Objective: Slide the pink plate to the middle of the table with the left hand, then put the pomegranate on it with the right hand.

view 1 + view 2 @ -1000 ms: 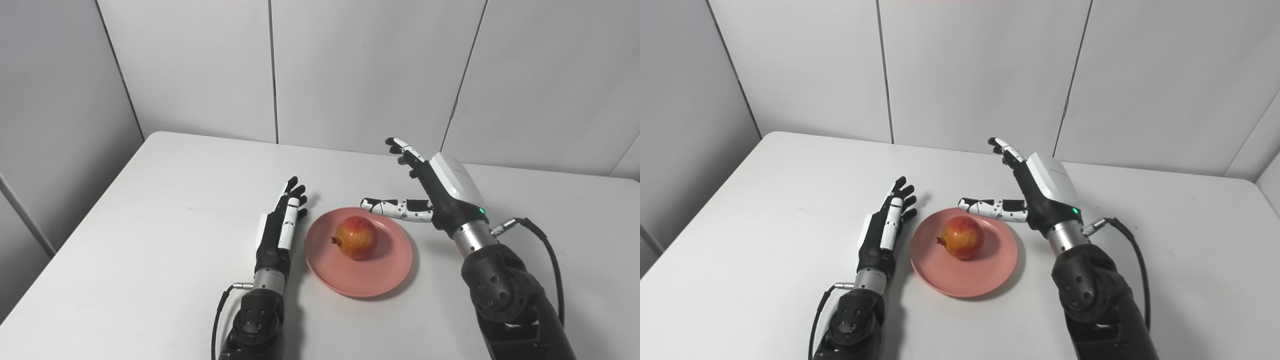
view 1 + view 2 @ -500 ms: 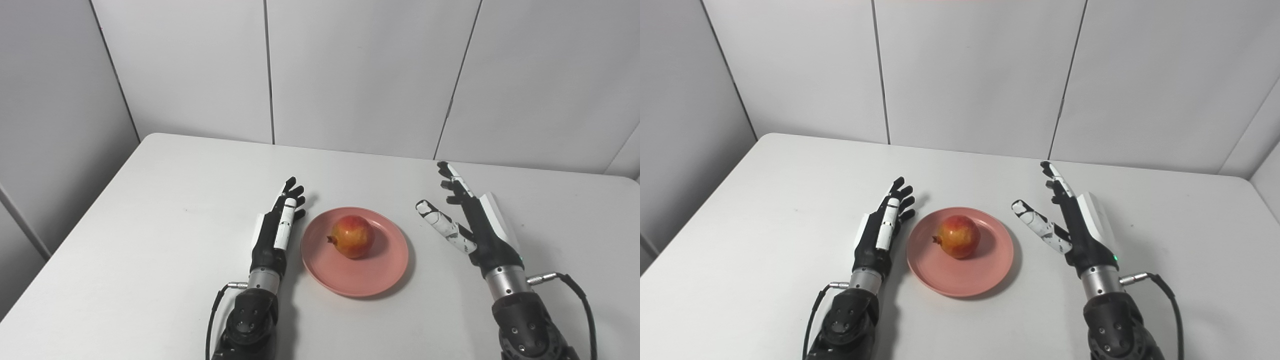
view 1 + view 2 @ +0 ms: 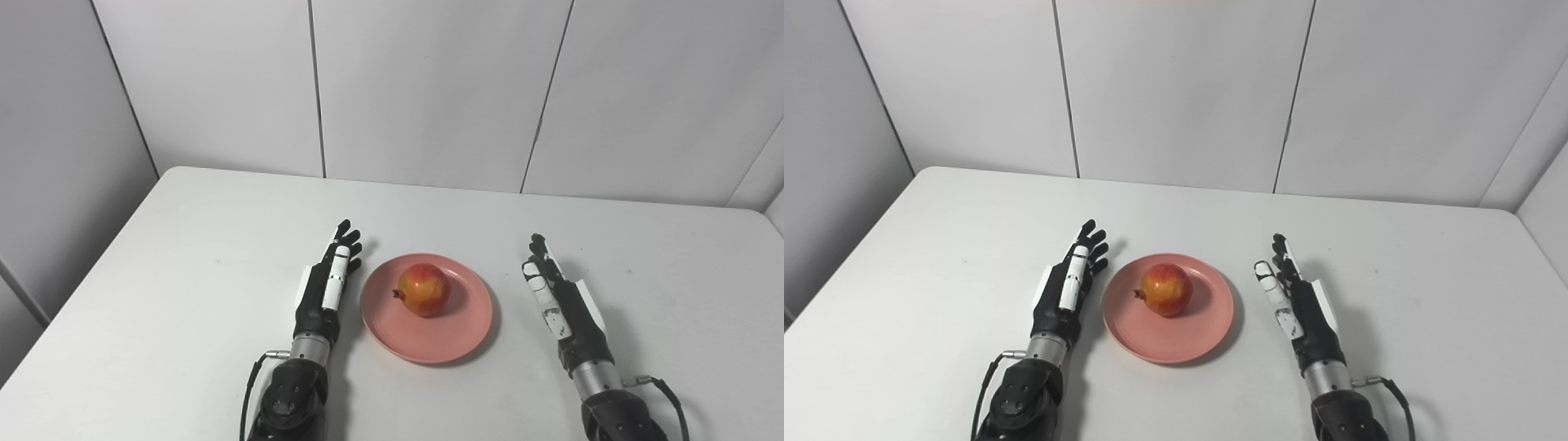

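A pink plate [image 3: 453, 340] lies in the middle of the white table, with a red-yellow pomegranate [image 3: 422, 289] resting on its far half. My left hand [image 3: 327, 282] lies flat and open just left of the plate, fingers pointing away from me, apart from the rim. My right hand [image 3: 560, 300] rests open on the table to the right of the plate, fingers straight and pointing away, a clear gap from the rim. Neither hand holds anything.
The white table [image 3: 184, 257] reaches to grey wall panels at the back. Its left edge slants down toward the near left corner, and its right edge shows at the far right in the right eye view.
My right hand has drawn back from above the plate's far right, come down and settled on the table beside it. The camera has shifted a little. Left hand, plate and pomegranate stay put.
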You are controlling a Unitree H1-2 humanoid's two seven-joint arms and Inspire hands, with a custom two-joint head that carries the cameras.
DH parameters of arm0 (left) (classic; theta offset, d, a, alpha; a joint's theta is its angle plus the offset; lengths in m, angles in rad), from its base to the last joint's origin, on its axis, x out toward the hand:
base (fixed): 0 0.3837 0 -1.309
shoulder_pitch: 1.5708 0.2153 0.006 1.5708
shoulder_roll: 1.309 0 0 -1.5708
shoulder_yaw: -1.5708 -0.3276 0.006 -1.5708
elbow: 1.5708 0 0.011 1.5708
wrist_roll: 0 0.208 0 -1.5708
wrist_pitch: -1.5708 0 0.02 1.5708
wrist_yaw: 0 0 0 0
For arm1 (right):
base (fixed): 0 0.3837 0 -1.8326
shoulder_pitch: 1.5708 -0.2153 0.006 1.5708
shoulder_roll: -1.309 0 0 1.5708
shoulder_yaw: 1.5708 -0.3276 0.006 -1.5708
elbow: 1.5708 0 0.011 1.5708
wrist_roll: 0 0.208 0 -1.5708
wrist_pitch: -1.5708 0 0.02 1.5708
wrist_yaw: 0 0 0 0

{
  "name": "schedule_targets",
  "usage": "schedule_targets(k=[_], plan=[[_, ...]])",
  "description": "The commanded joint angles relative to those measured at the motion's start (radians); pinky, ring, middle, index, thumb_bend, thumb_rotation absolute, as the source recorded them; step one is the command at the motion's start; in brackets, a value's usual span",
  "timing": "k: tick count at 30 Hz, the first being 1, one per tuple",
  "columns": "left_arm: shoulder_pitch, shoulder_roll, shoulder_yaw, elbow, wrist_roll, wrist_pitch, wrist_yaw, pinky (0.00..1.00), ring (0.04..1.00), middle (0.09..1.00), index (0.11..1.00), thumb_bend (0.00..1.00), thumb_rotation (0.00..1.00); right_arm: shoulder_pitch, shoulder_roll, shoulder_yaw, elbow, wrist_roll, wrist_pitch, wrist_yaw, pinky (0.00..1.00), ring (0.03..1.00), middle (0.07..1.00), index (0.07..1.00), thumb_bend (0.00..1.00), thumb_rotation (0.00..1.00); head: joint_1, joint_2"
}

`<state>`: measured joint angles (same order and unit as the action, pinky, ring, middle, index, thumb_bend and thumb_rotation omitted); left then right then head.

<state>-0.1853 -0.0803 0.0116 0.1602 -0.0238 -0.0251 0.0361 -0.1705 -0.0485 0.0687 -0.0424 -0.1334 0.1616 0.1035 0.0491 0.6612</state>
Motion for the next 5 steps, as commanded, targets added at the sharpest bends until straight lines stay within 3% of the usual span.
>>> schedule_targets(k=[1, 5], plan=[[0.024, 0.001, 0.0, -0.017, -0.007, -0.003, -0.004, 0.93, 0.943, 0.953, 0.955, 0.37, 1.0, -0.03, -0.004, 0.003, -0.036, 0.014, -0.049, 0.004, 1.0, 0.999, 1.0, 1.0, 0.72, 1.0, 0.001, -0.001], [0.057, 0.0, -0.003, -0.059, -0.006, 0.011, -0.006, 0.94, 0.955, 0.969, 0.971, 0.37, 1.0, -0.022, -0.004, -0.001, -0.044, 0.065, -0.037, 0.029, 1.0, 1.0, 1.0, 1.0, 0.61, 1.0, -0.002, -0.003]])
